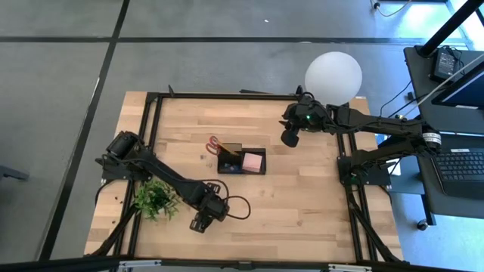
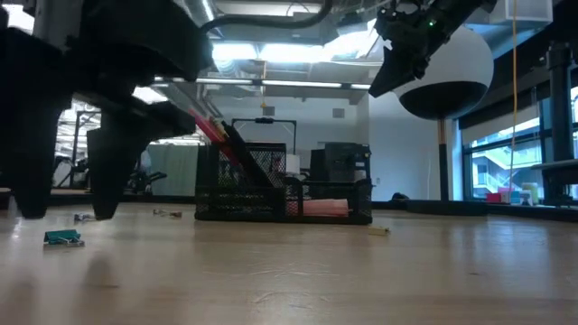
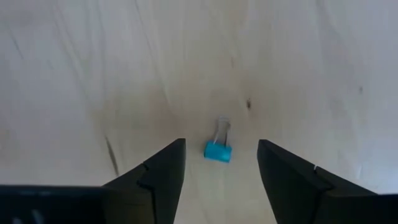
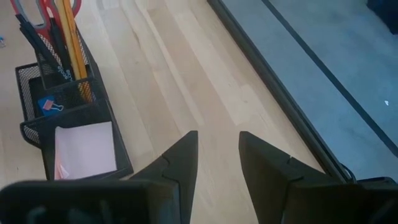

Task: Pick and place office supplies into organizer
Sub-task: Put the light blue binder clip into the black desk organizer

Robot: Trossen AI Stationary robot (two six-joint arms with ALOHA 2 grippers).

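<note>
A small blue binder clip [image 3: 218,151] lies flat on the wooden table near its front edge, wire handles pointing away. My left gripper [image 1: 203,221] hangs just above it, pointing down, open, one finger on either side of the clip and clear of it. The clip [image 2: 63,237] also shows in the low view under those fingers. The black mesh organizer [image 1: 242,161] stands mid-table holding red-handled scissors [image 4: 43,9], yellow pencils [image 4: 71,37], dark pens, a pink pad [image 4: 84,149] and another blue clip [image 4: 48,106]. My right gripper [image 1: 290,134] waits open, high above the table's far right.
A small green plant [image 1: 155,199] stands just left of my left gripper. A lamp with a white globe [image 1: 333,74] is at the far right edge. Tiny items [image 2: 167,214] lie on the table left of the organizer, and another [image 2: 377,230] by its right end.
</note>
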